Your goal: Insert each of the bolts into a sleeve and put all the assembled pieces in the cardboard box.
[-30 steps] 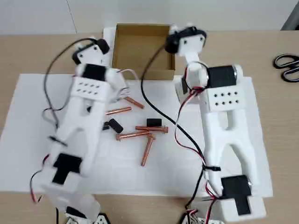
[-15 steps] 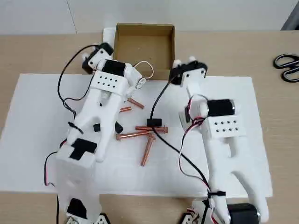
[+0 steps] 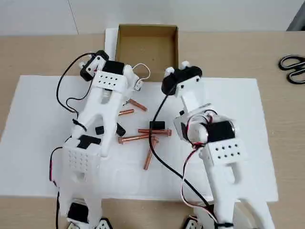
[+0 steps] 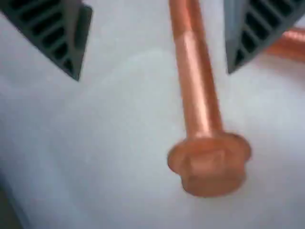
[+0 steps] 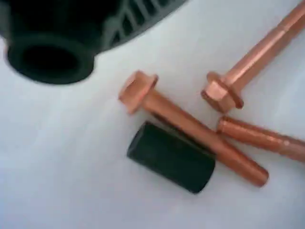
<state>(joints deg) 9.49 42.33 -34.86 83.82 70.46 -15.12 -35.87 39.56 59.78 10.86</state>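
My left gripper [image 4: 153, 71] hangs wide open just above the white sheet [image 3: 38, 143]. Its two ribbed fingers [image 4: 52, 33] stand on either side of a copper bolt [image 4: 198, 95] and do not touch it. That bolt lies flat with its flanged head toward my wrist camera, and a second bolt [image 4: 291, 43] lies just past one finger.

My right gripper [image 5: 81, 36] is closed on a black sleeve [image 5: 47, 57], holding it clear of the sheet with the open bore facing the camera. Beneath it, another sleeve [image 5: 171, 164] lies right against the shank of a third bolt [image 5: 190, 129], with more bolts close by.

The cardboard box [image 3: 147, 50] sits at the far edge of the sheet, beyond both grippers.

A second ago my right arm was stretched out with its gripper at the box's right side. It has since folded back, and the gripper is now over the middle of the sheet, near the cluster of bolts. My left wrist has come a little nearer the bolts. The loose bolts and sleeves on the sheet lie where they lay before.
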